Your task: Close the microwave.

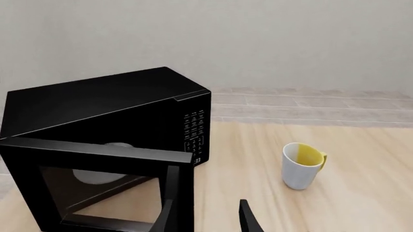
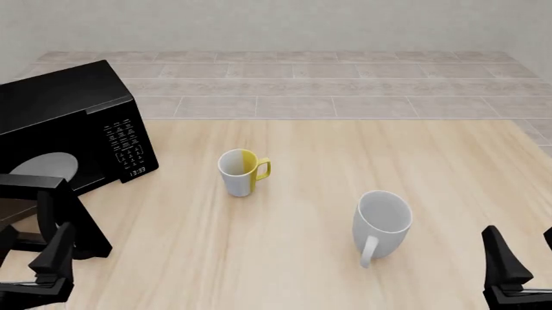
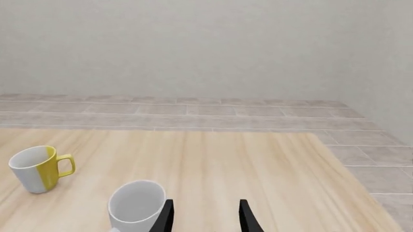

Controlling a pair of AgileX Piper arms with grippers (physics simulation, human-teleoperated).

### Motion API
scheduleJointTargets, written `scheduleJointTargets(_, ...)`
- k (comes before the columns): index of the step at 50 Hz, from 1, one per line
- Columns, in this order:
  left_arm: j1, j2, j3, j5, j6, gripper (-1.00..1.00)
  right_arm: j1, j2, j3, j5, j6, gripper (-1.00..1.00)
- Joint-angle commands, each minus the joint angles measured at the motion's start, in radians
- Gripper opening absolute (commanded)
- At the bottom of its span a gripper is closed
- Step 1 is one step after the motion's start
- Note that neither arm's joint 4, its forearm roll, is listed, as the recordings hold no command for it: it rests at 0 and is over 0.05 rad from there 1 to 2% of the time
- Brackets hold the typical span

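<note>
The black microwave [image 2: 69, 110] stands at the table's far left, with its button panel [image 2: 129, 145] facing right and the pale turntable [image 2: 43, 168] showing inside. Its dark glass door [image 2: 52, 206] stands swung open toward the arms. My left gripper [image 2: 33, 253] is open and empty, low, just in front of the door's free edge. In the left wrist view the microwave [image 1: 103, 101], its door [image 1: 96, 188] and the gripper [image 1: 205, 216] show, with one finger [image 1: 164, 215] overlapping the door's edge. My right gripper [image 2: 526, 258] is open and empty at the front right.
A white and yellow mug [image 2: 242, 172] stands mid-table, right of the microwave, and also shows in the left wrist view [image 1: 302, 165]. A plain white mug [image 2: 379, 223] stands nearer the right gripper [image 3: 205, 212], also in the right wrist view [image 3: 135, 205]. The table's right edge is close by.
</note>
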Motion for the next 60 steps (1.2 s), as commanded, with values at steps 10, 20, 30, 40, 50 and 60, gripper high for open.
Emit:
scheduleJointTargets(10,0.060,0.371,0.000,-0.296,-0.009,1.00,-0.018,0.015,0.000,-0.016,0.002,1.00)
scheduleJointTargets(20,0.037,0.616,-0.052,-0.445,0.013,1.00,-0.026,0.011,0.000,-0.015,0.008,1.00)
scheduleJointTargets(30,0.009,0.702,-0.086,-0.475,0.003,1.00,-0.028,0.024,0.000,-0.025,0.014,1.00)
scheduleJointTargets(40,0.000,0.761,-0.151,-0.448,0.060,1.00,-0.028,0.045,0.000,-0.042,0.011,1.00)
scheduleJointTargets(50,0.000,0.856,-0.211,-0.459,0.050,1.00,-0.035,0.019,0.000,-0.022,0.015,1.00)
scheduleJointTargets(60,0.022,0.947,-0.248,-0.490,0.065,1.00,-0.036,0.014,0.000,-0.017,0.017,1.00)
